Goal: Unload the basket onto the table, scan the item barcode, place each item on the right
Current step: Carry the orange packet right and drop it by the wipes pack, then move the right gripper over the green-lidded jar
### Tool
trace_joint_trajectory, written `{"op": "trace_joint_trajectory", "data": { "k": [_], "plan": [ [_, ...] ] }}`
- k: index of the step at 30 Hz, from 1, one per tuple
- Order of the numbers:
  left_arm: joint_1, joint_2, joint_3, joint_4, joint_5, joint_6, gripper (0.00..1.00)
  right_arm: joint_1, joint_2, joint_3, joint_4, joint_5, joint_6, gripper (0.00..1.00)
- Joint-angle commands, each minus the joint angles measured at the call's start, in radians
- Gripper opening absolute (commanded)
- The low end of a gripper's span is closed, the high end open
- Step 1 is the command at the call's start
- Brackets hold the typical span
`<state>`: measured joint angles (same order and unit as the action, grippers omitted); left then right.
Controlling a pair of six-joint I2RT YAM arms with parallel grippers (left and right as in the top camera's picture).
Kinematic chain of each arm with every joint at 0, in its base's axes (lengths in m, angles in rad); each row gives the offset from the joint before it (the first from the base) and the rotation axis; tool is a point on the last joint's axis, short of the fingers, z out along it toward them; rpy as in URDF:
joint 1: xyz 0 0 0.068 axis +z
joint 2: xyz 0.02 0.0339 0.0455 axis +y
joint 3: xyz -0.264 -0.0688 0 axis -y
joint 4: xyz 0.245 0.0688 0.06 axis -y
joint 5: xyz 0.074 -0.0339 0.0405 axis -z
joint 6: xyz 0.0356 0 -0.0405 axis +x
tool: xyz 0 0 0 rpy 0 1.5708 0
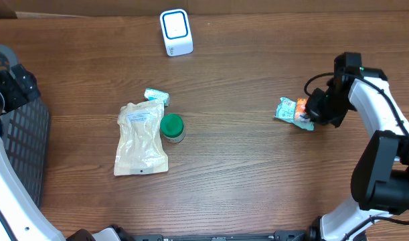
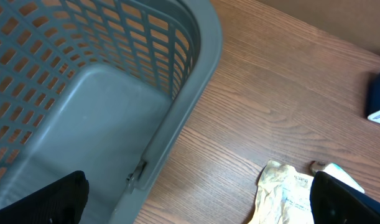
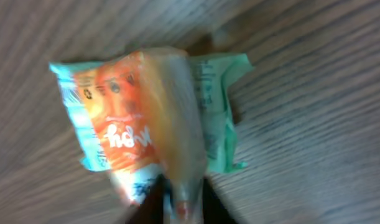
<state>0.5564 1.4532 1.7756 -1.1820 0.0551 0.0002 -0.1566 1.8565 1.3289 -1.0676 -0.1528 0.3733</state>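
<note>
The item, an orange and teal snack packet [image 1: 292, 111], lies on the wooden table at the right. My right gripper [image 1: 314, 110] is at its right end. In the right wrist view the packet [image 3: 146, 118] lies mid-frame, and its raised clear seam sits between the two dark fingers of that gripper [image 3: 180, 208], which stand close on either side of it. No barcode shows. The white and blue scanner [image 1: 175, 31] stands at the back centre. My left gripper [image 2: 199, 199] is wide open and holds nothing, over the rim of the basket [image 2: 115, 93].
A grey mesh basket [image 1: 20, 147] stands at the left edge. Left of centre lie a beige pouch [image 1: 141, 138], a green-lidded jar [image 1: 172, 126] and a small mint packet [image 1: 156, 96]. The left wrist view shows the pouch [image 2: 283, 193] to the right of the basket.
</note>
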Motion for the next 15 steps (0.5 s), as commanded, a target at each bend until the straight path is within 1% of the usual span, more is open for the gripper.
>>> {"op": "trace_joint_trajectory", "data": {
  "k": [1,2,4,8,10,12,13,14,15],
  "plan": [
    [0.0,-0.007,0.021,0.004,-0.003,0.012,1.0,-0.001,-0.002,-0.003,0.006,-0.008,-0.036,0.37],
    [0.0,-0.007,0.021,0.004,-0.003,0.012,1.0,-0.001,-0.003,0.011,-0.01,-0.009,-0.054,0.42],
    [0.0,-0.007,0.021,0.004,-0.003,0.012,1.0,-0.001,-0.003,0.055,-0.056,-0.01,-0.069,0.49],
    [0.0,-0.007,0.021,0.004,-0.003,0.012,1.0,0.001,-0.003,0.228,-0.204,-0.013,-0.111,0.52],
    [0.0,-0.007,0.021,0.004,-0.003,0.012,1.0,0.012,-0.003,0.319,-0.265,-0.036,-0.14,0.55],
    [0.0,-0.007,0.021,0.004,-0.003,0.012,1.0,0.036,-0.003,0.4,-0.303,-0.078,-0.172,0.66],
    [0.0,-0.007,0.021,0.004,-0.003,0.012,0.99,0.052,-0.003,0.427,-0.31,-0.096,-0.182,0.7],
    [0.0,-0.007,0.021,0.004,-0.003,0.012,0.99,0.076,-0.003,0.448,-0.307,-0.116,-0.19,0.73],
    [0.0,-0.007,0.021,0.004,-0.003,0.012,0.99,0.105,-0.003,0.459,-0.297,-0.13,-0.189,0.73]
  ]
}}
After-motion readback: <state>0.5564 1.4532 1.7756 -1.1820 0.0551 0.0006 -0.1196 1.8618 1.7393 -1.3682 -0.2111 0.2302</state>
